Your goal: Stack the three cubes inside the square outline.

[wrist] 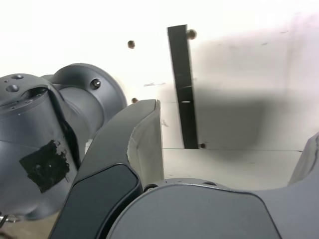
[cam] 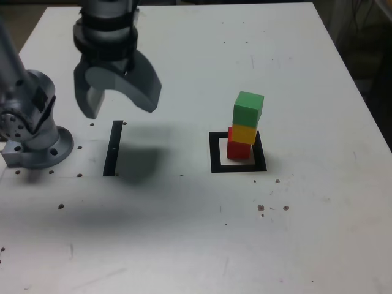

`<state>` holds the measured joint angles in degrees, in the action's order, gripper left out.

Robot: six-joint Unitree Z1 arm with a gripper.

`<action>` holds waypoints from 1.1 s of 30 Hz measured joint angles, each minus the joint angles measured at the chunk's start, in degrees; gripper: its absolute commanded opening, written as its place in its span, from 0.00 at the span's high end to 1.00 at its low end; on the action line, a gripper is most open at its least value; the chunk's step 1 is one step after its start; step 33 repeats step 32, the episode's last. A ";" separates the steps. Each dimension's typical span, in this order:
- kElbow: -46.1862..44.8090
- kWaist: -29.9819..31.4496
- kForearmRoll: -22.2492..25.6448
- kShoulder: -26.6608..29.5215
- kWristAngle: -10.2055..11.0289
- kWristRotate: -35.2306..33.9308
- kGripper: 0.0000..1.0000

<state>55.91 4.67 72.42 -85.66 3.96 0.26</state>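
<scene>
The three cubes stand as one stack in the exterior view: a red cube (cam: 238,149) at the bottom, a yellow cube (cam: 244,133) on it, and a green cube (cam: 248,109) on top, turned slightly. The stack rests on the cream centre of the square outline (cam: 215,153), towards its far right corner. My gripper (cam: 119,101) hangs open and empty well to the exterior view's left of the stack, above the table. In the wrist view the open gripper (wrist: 234,139) shows two grey fingers (wrist: 144,134) and no cube.
A narrow black strip (cam: 113,147) (wrist: 182,84) lies on the white table (cam: 184,233) below the gripper. The arm's grey base (cam: 30,122) (wrist: 50,144) stands at the exterior view's left edge. Small dark screw holes dot the tabletop.
</scene>
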 measured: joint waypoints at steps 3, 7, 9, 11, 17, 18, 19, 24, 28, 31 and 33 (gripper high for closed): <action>-2.60 0.00 -1.65 0.28 -0.99 -0.01 0.01; -6.79 0.00 -5.74 0.44 -2.03 -0.03 0.01; -9.39 -0.08 -8.01 0.47 -2.48 -0.03 0.01; -11.83 -0.31 -10.51 0.48 -2.86 -0.03 0.01; -14.18 -0.56 -12.50 0.78 -3.39 -0.04 0.01; -14.41 -0.56 -12.76 0.78 -3.46 -0.04 0.01; -14.52 -0.56 -12.92 0.78 -3.48 -0.04 0.01; -14.57 -0.56 -13.07 0.78 -3.50 -0.04 0.01; -14.57 -0.56 -13.10 0.77 -3.50 -0.02 0.01; -14.57 -0.56 -13.10 0.77 -3.50 0.04 0.01; -14.53 -0.56 -13.10 0.77 -3.50 0.08 0.01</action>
